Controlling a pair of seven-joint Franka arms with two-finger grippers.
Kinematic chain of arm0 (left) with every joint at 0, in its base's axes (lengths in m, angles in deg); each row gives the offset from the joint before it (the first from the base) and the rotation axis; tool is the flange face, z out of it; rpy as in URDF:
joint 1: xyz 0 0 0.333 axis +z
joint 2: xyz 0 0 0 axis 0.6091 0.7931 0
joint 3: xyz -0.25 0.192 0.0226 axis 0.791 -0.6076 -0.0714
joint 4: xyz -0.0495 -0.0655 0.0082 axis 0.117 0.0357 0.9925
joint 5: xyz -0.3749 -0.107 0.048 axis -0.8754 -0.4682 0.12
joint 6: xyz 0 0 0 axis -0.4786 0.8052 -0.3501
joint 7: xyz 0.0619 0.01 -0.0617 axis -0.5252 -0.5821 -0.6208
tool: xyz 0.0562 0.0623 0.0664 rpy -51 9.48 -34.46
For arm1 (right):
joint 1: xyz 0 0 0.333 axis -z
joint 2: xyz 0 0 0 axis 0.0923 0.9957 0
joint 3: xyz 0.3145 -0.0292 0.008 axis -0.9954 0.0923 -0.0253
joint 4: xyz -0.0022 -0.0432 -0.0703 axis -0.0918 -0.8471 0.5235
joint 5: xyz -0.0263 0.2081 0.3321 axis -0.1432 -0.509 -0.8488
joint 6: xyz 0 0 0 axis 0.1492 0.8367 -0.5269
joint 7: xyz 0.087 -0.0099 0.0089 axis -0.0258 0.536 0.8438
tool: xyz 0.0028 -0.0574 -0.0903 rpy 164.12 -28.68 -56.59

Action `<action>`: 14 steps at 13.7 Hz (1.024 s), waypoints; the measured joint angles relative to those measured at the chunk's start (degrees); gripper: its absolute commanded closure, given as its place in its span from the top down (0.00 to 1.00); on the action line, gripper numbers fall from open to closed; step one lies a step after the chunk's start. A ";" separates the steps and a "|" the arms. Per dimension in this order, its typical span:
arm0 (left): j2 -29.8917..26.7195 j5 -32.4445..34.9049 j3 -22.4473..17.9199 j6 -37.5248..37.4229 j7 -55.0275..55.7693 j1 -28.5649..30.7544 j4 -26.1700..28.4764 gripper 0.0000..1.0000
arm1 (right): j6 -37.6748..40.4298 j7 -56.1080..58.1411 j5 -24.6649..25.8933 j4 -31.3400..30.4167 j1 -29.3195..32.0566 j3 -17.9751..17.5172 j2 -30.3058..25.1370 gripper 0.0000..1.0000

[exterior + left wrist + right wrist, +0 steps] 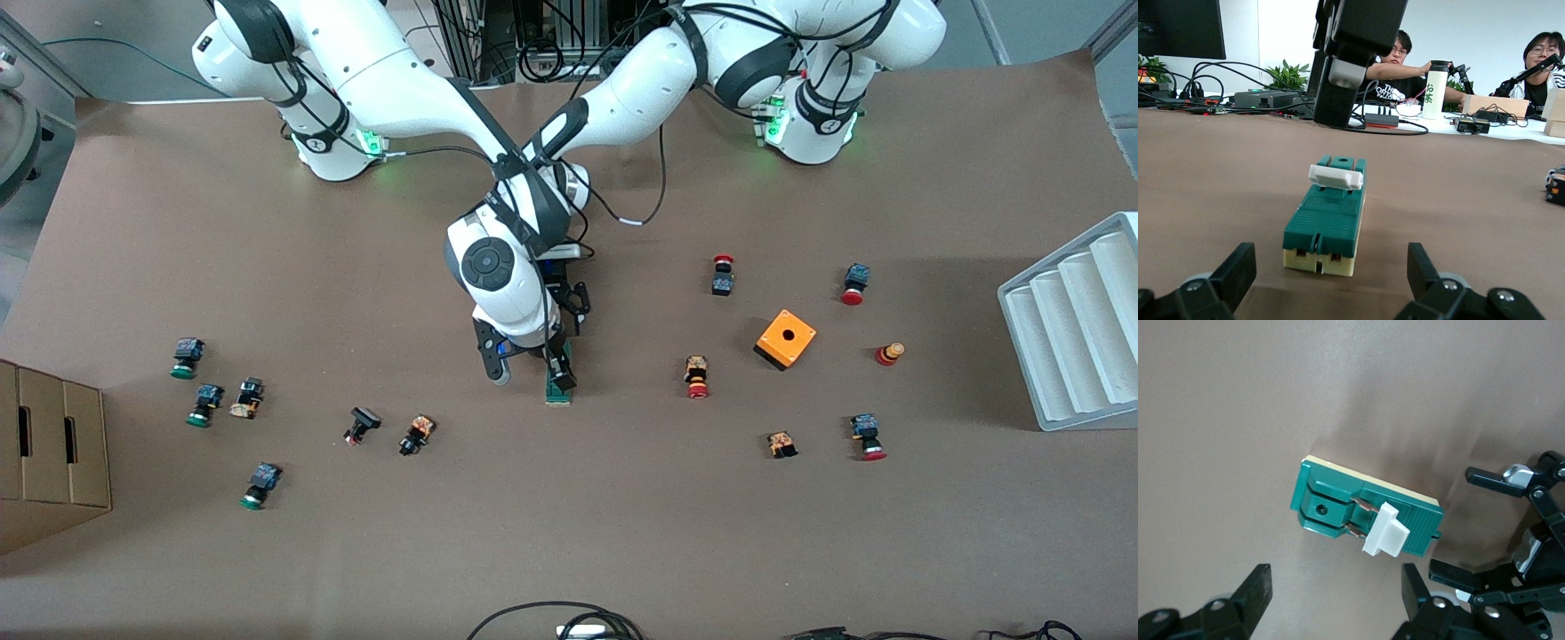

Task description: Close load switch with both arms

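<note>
The load switch (pixel 559 388), a narrow green block on a cream base, lies mid-table. Its white handle (pixel 1386 530) stands raised off the body at the end nearer the front camera, also seen in the left wrist view (pixel 1335 177). My left gripper (pixel 572 307) is open, low at the table, just short of the switch's end toward the robots (pixel 1330 263). The switch (pixel 1328 220) lies ahead of its fingertips, apart from them. My right gripper (pixel 527 364) is open and empty, hanging above the switch (pixel 1338 500) at the handle end (pixel 1335 577).
An orange box with a hole (pixel 785 338) and several red-capped push buttons lie toward the left arm's end. Green-capped buttons (pixel 206 404) lie toward the right arm's end. A white rack (pixel 1076 320) and a cardboard box (pixel 53 453) sit at the table's ends.
</note>
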 measured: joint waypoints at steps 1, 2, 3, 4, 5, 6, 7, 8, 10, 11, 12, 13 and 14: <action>0.02 0.00 0.04 0.00 0.00 0.00 0.00 0.86 | -0.01 -0.09 0.00 0.00 0.00 0.00 0.00 0.87; 0.03 0.00 0.04 0.01 0.00 -0.01 0.00 0.77 | -0.02 -0.20 0.00 0.00 -0.01 0.00 0.01 0.87; 0.03 0.00 0.04 0.01 0.00 0.00 0.00 0.74 | -0.02 -0.25 0.00 0.00 -0.03 0.00 0.02 0.87; 0.03 0.00 0.04 0.01 -0.01 0.00 0.00 0.72 | -0.04 -0.27 0.00 0.00 -0.10 0.00 0.06 0.85; 0.03 0.00 0.05 0.01 -0.01 0.00 0.00 0.72 | -0.22 -0.34 0.00 -0.11 -0.28 0.00 0.12 0.84; 0.04 0.00 0.04 0.00 -0.01 0.01 0.00 0.72 | -0.84 -0.47 0.00 -0.54 -0.56 0.00 0.16 0.84; 0.04 0.00 0.04 0.00 -0.01 0.01 0.00 0.71 | -1.98 -0.56 0.00 -1.34 -0.84 0.00 0.19 0.83; 0.04 0.00 0.04 0.00 0.00 0.01 0.00 0.53 | -3.09 -0.60 0.00 -2.16 -1.00 0.00 0.24 0.82; 0.04 -0.01 0.05 0.00 0.03 0.01 0.00 0.54 | -4.08 -0.61 0.00 -3.18 -1.07 0.00 0.29 0.76; 0.05 -0.02 0.05 0.00 0.04 0.01 0.00 0.53 | -4.24 -0.61 0.00 -3.33 -1.07 0.02 0.30 0.75; 0.06 -0.09 0.11 0.00 0.04 0.00 0.01 0.53 | -4.43 -0.61 0.00 -3.46 -1.07 0.04 0.30 0.74; 0.06 -0.09 0.11 0.00 0.04 0.00 0.00 0.52 | -4.68 -0.61 0.00 -3.60 -1.07 0.04 0.30 0.74; 0.06 -0.10 0.12 0.00 0.04 0.01 0.00 0.49 | -4.88 -0.61 0.00 -3.74 -1.07 0.04 0.31 0.73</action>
